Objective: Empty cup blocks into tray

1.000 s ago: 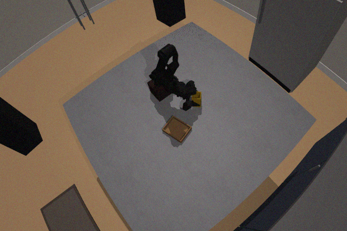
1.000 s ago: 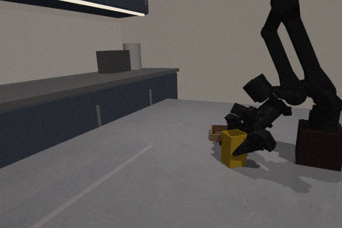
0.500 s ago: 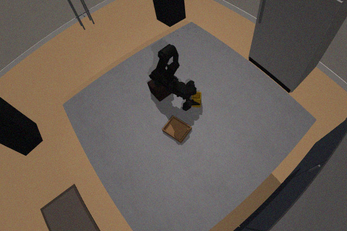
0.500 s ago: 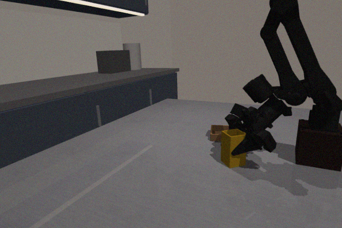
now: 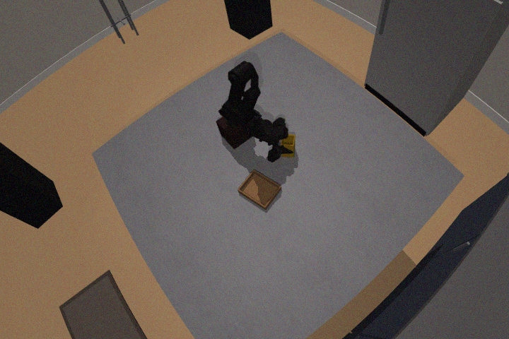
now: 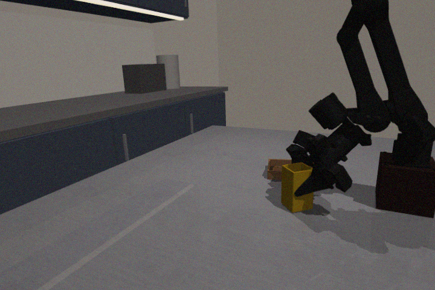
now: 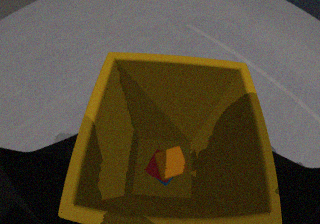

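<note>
No text, label, brand, number or sign can be read on anything in the three views.

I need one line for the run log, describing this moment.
pincer: shut on yellow cup | cup: upright | blocks: inside cup | tray: no blocks visible | pouring: not begun

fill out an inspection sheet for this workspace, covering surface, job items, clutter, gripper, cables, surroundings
surface: gray tabletop, arm shadows across it
job's things: yellow square cup upright, with orange, dark red and blue blocks inside; shallow wooden tray beside it, no blocks seen in it
clutter: nothing seen
gripper: shut on the cup, black fingers at its sides
cables: nothing seen
surroundings: blue cabinets under a counter bearing a dark box and a gray cylinder
</note>
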Controlling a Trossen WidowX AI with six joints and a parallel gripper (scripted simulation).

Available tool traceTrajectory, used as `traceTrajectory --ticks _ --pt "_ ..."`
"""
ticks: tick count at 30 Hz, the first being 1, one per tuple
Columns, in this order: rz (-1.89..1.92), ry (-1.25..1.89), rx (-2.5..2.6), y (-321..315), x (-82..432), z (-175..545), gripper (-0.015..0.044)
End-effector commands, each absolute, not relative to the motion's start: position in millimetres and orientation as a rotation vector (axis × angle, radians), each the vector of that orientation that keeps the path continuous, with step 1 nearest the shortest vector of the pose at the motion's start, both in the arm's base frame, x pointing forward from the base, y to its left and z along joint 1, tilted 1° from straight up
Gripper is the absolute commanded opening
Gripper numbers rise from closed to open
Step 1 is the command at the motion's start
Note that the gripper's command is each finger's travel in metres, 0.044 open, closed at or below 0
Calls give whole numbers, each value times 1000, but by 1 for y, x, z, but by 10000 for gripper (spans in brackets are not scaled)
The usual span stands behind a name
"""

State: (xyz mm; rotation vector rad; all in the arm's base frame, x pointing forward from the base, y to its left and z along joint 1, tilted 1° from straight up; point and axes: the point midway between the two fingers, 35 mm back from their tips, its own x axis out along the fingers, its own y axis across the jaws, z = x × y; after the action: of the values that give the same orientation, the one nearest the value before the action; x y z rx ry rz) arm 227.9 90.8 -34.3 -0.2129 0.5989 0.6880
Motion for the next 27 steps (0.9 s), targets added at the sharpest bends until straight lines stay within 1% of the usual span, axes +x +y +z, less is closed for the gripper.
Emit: traceTrajectory --ticks 1,27 --pt "683 591 -211 91 229 -29 0" --pt "683 590 -212 91 229 -4 0"
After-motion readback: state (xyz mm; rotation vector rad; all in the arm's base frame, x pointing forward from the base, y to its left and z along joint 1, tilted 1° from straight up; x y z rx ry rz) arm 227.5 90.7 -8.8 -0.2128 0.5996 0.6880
